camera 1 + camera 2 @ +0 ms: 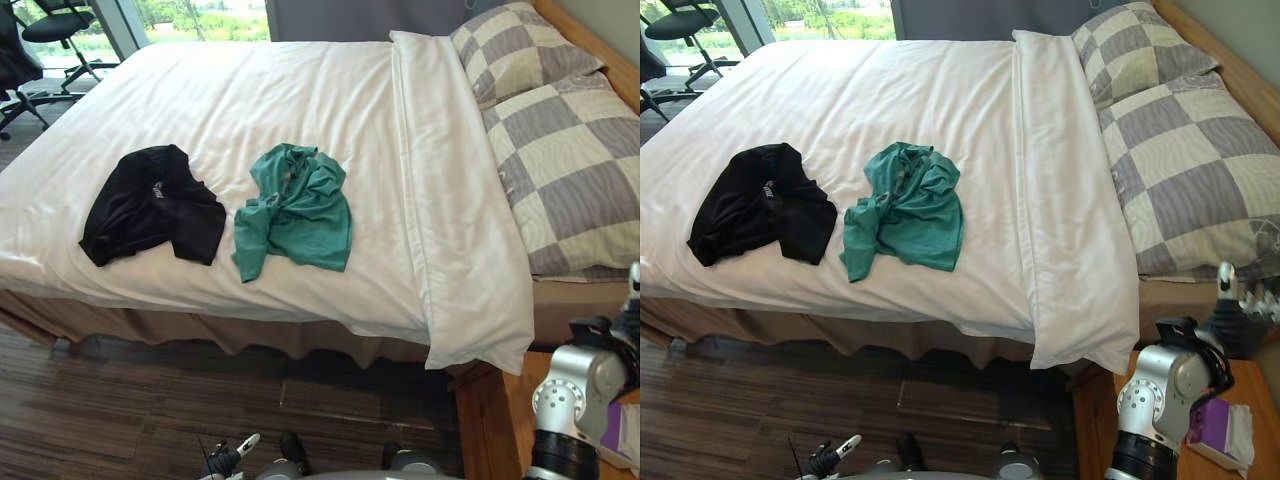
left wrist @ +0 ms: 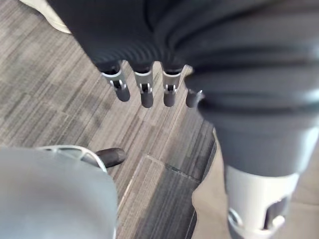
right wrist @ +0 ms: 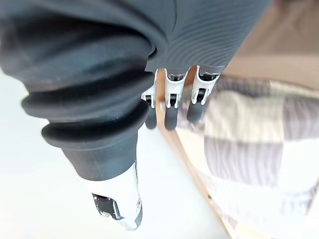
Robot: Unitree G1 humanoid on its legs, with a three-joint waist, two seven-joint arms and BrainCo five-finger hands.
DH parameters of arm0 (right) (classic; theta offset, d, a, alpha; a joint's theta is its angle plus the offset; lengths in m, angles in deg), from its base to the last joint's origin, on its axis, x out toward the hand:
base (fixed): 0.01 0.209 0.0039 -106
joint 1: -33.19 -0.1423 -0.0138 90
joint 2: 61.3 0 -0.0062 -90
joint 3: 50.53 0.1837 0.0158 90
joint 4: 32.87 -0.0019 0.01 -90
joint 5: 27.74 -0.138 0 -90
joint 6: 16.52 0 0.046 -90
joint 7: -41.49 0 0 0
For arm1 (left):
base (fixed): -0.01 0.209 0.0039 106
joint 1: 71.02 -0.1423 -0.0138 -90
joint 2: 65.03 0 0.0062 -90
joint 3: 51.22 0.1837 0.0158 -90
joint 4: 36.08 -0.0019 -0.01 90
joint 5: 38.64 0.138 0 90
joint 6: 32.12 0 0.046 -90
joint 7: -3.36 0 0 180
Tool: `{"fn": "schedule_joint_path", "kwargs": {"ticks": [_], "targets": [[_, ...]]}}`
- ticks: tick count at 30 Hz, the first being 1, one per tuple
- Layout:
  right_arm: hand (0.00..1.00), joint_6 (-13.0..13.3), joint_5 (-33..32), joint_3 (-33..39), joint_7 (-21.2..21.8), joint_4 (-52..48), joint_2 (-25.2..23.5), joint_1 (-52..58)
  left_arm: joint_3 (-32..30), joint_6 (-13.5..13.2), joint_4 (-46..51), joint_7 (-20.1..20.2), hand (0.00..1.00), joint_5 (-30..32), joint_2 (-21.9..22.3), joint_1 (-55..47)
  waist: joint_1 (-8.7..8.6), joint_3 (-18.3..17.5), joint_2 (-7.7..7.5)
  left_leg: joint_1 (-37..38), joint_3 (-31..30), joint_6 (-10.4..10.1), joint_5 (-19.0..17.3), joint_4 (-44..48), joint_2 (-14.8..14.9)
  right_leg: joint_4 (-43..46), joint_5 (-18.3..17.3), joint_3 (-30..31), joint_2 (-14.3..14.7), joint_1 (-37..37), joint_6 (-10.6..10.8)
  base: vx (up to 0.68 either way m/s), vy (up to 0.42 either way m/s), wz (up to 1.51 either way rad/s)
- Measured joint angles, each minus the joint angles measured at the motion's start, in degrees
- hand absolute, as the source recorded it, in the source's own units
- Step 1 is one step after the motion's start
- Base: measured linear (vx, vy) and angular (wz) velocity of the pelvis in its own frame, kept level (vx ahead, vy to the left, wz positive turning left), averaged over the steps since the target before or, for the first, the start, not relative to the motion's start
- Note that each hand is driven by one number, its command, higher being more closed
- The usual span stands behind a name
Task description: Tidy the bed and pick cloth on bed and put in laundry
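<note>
On bed (image 1: 250,90), green cloth (image 1: 297,207) well apart from R robot hand (image 3: 171,102)

Bed (image 1: 150,322) is covered by a white duvet (image 1: 300,90), mostly smooth and hanging over the near side. A crumpled black cloth (image 1: 150,205) lies on the duvet near the front edge. A green cloth (image 1: 298,208) lies just beside it, toward the head. Two checked pillows (image 1: 575,165) sit side by side at the head end.

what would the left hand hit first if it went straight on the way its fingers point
Most likely the floor: the left hand points down at its planks with nothing seen between, though depth is unclear.
</note>
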Motion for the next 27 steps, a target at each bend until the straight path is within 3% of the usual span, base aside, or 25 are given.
{"fn": "schedule_joint_path", "kwargs": {"ticks": [4, 6, 7, 8, 9, 10, 11, 12, 13, 16, 19, 22, 25, 27], "targets": [[1.0, -4.63, -5.89, -3.41, 5.54, 6.01, 7.45, -11.46, 0.65, 1.12, -0.01, 0.3, 0.0, 0.32, -0.34, -0.17, 1.07, 0.65, 0.87, -2.93, -1.87, 0.24, 0.88, 0.04, -0.07, 1.81, -0.23, -1.61, -0.17, -2.71, -0.22, -0.02, 0.029, 0.24], [1.0, -7.02, -6.95, -6.22, 7.5, 17.29, 15.67, -25.34, 2.47, 1.1, 1.3, 1.77, 0.0, 0.06, -0.49, 2.2, 1.63, 5.19, 3.01, -6.5, -2.85, 0.48, 2.2, 0.07, -0.64, 8.09, -2.08, -1.85, -1.5, -8.53, -0.45, -0.14, 0.081, 0.22], [1.0, -7.42, -7.43, -6.77, 8.07, 19.71, 17.65, -29.05, 2.92, 1.05, 1.88, 2.22, 0.0, -0.26, -0.42, 2.9, 1.7, 6.64, 3.33, -7.53, -3.33, 0.41, 2.31, 0.06, -1.03, 10.04, -2.85, -1.93, -1.9, -10.35, -0.28, -0.18, 0.091, 0.32], [1.0, -7.97, -7.9, -7.93, 8.4, 22.35, 20.78, -34.51, 4.03, 1.02, 3.04, 2.67, 0.0, -0.9, -0.3, 4.05, 2.32, 9.39, 4.9, -9.63, -3.32, 0.5, 2.17, 0.04, -1.81, 13.71, -4.2, -1.86, -3.45, -14.07, 0.15, -0.17, 0.077, 0.29], [1.0, -8.23, -8.47, -8.29, 9.64, 23.12, 22.92, -37.59, 5.04, 1.06, 4.14, 2.79, 0.0, -1.88, 0.06, 4.87, 3.16, 11.27, 6.39, -11.91, -2.86, -1.33, 0.81, 0.03, -2.65, 16.03, -4.86, -1.58, -4.75, -17.46, -0.11, -0.14, 0.076, 0.26], [1.0, -8.45, -8.57, -8.34, 10.03, 23.35, 23.3, -38.51, 5.18, 1.06, 4.32, 2.79, 0.0, -2.14, 0.22, 5.34, 3.5, 12.17, 6.4, -12.69, -1.77, -3.71, -0.99, 0.28, -3.21, 16.03, -4.91, -1.09, -6.1, -18.87, -0.21, -0.07, 0.06, 0.17], [1.0, -9.28, -8.68, -9.4, 10.33, 24.08, 23.45, -39.56, 5.21, 1.19, 4.29, 2.66, 0.0, -2.86, 0.4, 5.75, 4.15, 13.26, 6.68, -13.76, 0.36, -0.59, 1.14, 0.75, -3.98, 16.69, -4.81, -0.39, -7.68, -21.56, -0.1, 0.01, 0.018, -0.06], [1.0, -10.26, -8.7, -11.35, 10.35, 24.42, 23.58, -39.66, 6.36, 1.59, 4.09, 2.53, 0.0, -3.26, 0.86, 4.91, 4.66, 13.46, 8.28, -12.93, 0.88, 0.28, 2.69, 1.45, -2.86, 19.7, -4.84, 0.56, -7.77, -24.65, 0.23, 0.06, 0.007, -0.07], [1.0, -10.63, -8.69, -11.95, 10.41, 24.41, 23.67, -39.75, 7.03, 1.75, 4.1, 2.52, 0.0, -4.03, 0.9, 5.11, 4.41, 13.86, 8.51, -13.56, 0.35, 2.43, 3.56, 0.53, -3.95, 21.59, -5.34, 0.88, -8.38, -26.34, 0.12, 0.1, -0.012, 0.04], [1.0, -12.26, -8.66, -12.16, 10.72, 24.55, 23.94, -39.92, 8.96, 2.34, 4.67, 2.38, 0.0, -5.28, 0.44, 7.48, 4.49, 17.21, 9.55, -17.05, 1.02, 2.7, 4.13, 0.55, -5.36, 25.46, -5.87, 1.9, -10.69, -31.81, 0.28, 0.06, -0.048, 0.09], [1.0, -11.72, -8.43, -12.29, 14.85, 25.6, 24.13, -41.77, 9.56, 2.89, 5.82, 1.03, 0.0, -5.35, 0.35, 7.48, 4.45, 18.15, 10.32, -19.54, 1.99, 2.62, 4.17, 0.55, -6.21, 27.28, -6.0, 3.32, -11.68, -36.05, 0.45, 0.02, -0.075, -0.05], [1.0, -8.49, -10.34, -12.61, 19.91, 28.11, 25.42, -42.72, 10.95, 2.94, 6.09, 0.56, 0.0, -5.46, -0.27, 7.52, 4.28, 18.23, 10.45, -20.72, 2.99, 2.57, 4.14, 0.54, -6.31, 27.55, -6.12, 4.06, -11.74, -37.97, 0.5, -0.01, -0.076, -0.07], [1.0, -6.91, -13.92, -11.97, 24.8, 28.76, 25.27, -40.19, 11.0, 1.55, 6.04, 1.14, 0.0, -5.48, -0.3, 7.52, 4.08, 18.25, 10.41, -20.16, 3.49, 2.57, 4.1, 0.54, -6.39, 27.43, -6.13, 4.46, -11.74, -37.58, 0.5, -0.02, -0.093, -0.06], [1.0, -5.59, -17.2, -8.72, 30.9, 27.39, 22.31, -33.77, 10.23, -0.07, 5.88, 2.1, 0.0, -5.48, -0.23, 7.55, 3.64, 18.74, 9.65, -17.45, 4.88, 1.96, 3.62, 0.54, -6.28, 26.58, -6.13, 4.57, -11.58, -34.71, 0.52, 0.0, -0.074, -0.12]]}}
